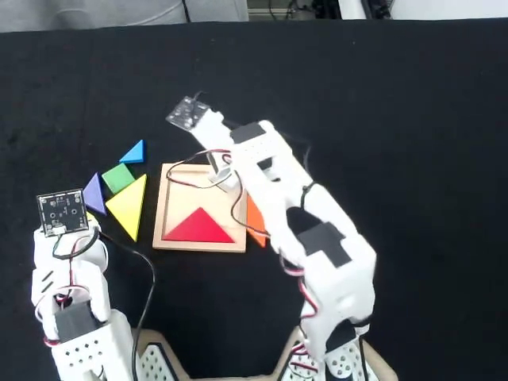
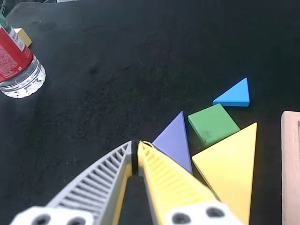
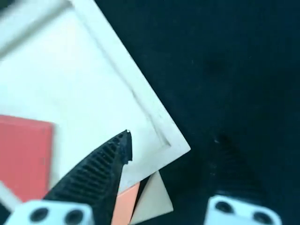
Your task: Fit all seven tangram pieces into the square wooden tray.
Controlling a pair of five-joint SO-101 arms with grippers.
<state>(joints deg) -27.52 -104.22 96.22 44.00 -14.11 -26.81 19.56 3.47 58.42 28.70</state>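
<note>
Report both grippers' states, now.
Left gripper: jaws shut, holding nothing.
Right gripper: jaws open on either side of a corner of the wooden tray, holding nothing.

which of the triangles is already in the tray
The red triangle: it lies inside the wooden tray, while the blue triangle, purple triangle and yellow triangle sit outside, left of it.
</note>
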